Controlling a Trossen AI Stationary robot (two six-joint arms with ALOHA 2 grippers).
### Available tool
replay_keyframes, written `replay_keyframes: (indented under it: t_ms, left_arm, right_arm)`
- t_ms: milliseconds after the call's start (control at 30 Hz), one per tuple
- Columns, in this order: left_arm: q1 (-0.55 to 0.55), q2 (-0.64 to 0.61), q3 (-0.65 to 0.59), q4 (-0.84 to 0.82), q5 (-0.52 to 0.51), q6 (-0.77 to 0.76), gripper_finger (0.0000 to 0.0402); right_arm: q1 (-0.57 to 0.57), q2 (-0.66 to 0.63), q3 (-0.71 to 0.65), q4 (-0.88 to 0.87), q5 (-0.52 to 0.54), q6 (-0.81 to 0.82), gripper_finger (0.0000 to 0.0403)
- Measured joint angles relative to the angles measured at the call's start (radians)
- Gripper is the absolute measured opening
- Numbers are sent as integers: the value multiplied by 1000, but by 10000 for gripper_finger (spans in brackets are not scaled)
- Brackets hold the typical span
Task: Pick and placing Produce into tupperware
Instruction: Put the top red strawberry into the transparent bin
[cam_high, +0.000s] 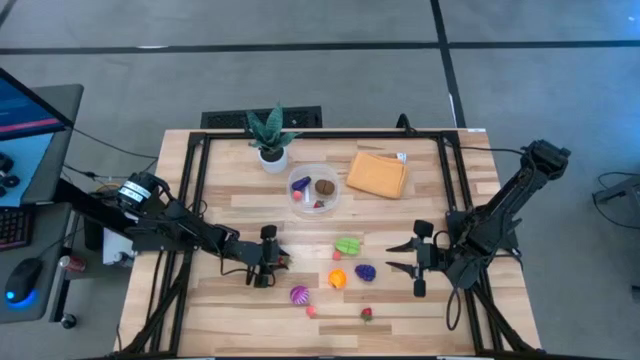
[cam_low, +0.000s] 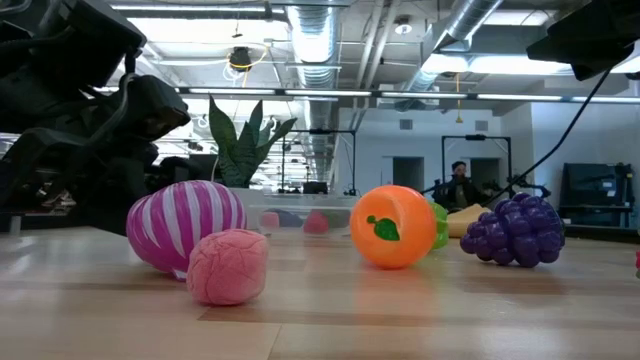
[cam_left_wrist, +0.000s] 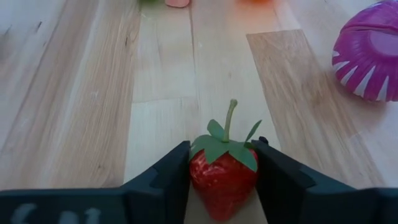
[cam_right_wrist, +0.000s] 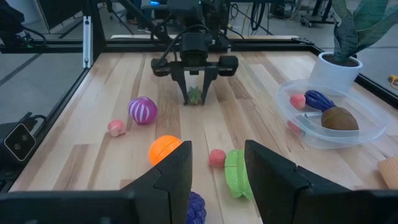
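Left tool (cam_left_wrist: 222, 180) down on counter (cam_left_wrist: 155, 93), fingers pinching strawberry (cam_left_wrist: 222, 177) on both sides ready for lift toward clear tupperware (cam_high: 314, 190) near plant pot, already holding a few pieces; right tool (cam_right_wrist: 216, 171) parked mid-counter, fingers spread, nothing between.

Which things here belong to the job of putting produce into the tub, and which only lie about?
For the job:
- strawberry, between the left gripper fingers
- tub, some produce already inside
- striped purple piece
- orange
- grapes
- green piece
- right gripper, waiting nearby

Lying about:
- orange cloth
- potted plant
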Motion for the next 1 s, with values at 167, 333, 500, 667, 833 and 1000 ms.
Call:
replay_keyframes:
  t_ms: [167, 333, 500, 667, 833, 1000]
  left_arm:
    - [2, 0, 0, 36, -6, 33, 140]
    - [18, 0, 1, 57, -5, 53, 143]
    - [52, 0, 27, 57, -3, 90, 142]
    - [102, 0, 77, 58, -1, 156, 143]
    - [160, 0, 134, 54, -1, 223, 143]
    - [215, 0, 200, -4, -82, 269, 143]
  right_arm:
    - [0, 0, 0, 0, 0, 0, 168]
    - [0, 0, 0, 0, 0, 0, 168]
    - [0, 0, 0, -11, 0, 0, 168]
    - [0, 0, 1, -10, 0, 0, 168]
    - [0, 0, 1, -11, 0, 0, 168]
    - [0, 0, 1, -15, -2, 0, 168]
